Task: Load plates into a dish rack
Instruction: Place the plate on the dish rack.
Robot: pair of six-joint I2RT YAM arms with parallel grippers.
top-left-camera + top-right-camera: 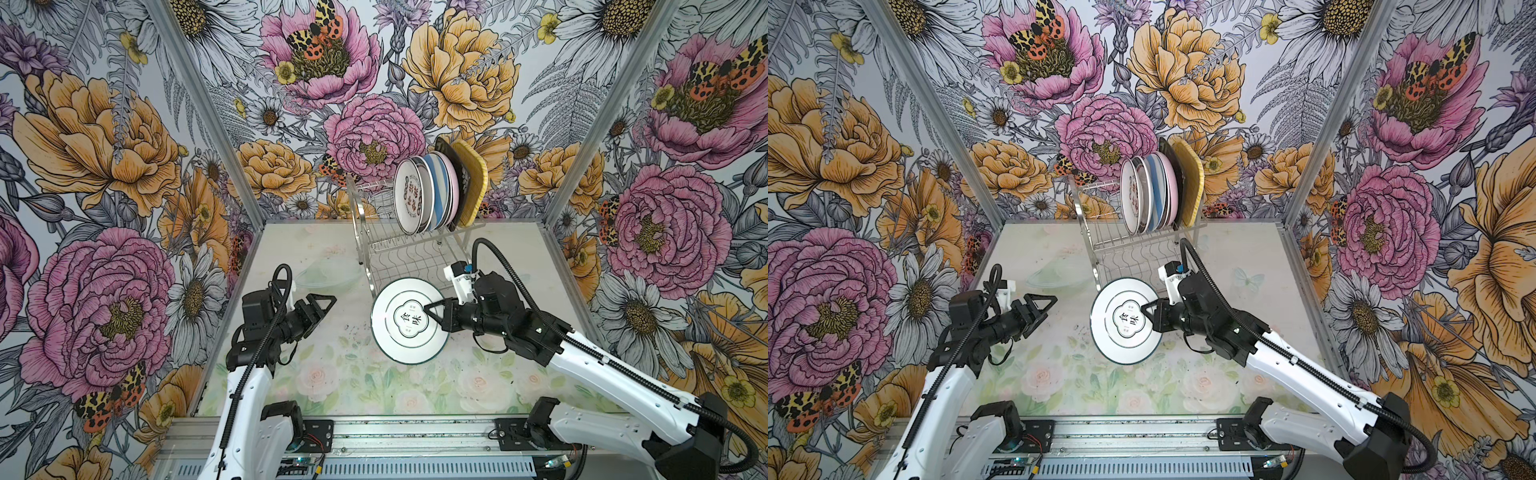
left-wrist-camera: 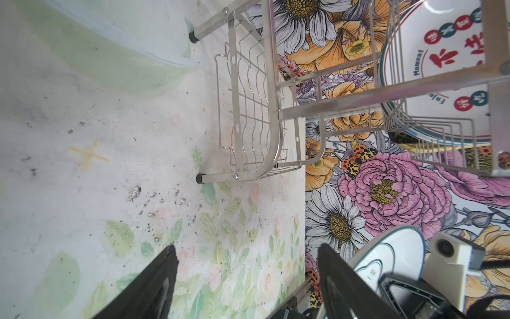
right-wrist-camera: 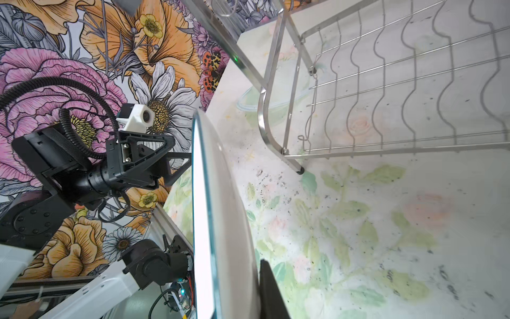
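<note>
Right jaws pinching rim of white plate (image 1: 399,332) w/ black chars, held off worktop — stiff, glazed, prob. slippery, breakable; rim grip suiting. Left jaws gaping, empty.

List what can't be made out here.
Racked plates: overlapping in both top views; faces behind the front one hidden.
Right gripper: lower finger hidden under the held plate in both top views.
Pale shape left of the dish rack: too faint to identify.
Front racked plate, left wrist view: cut off by the edge, partly behind the rack.
</note>
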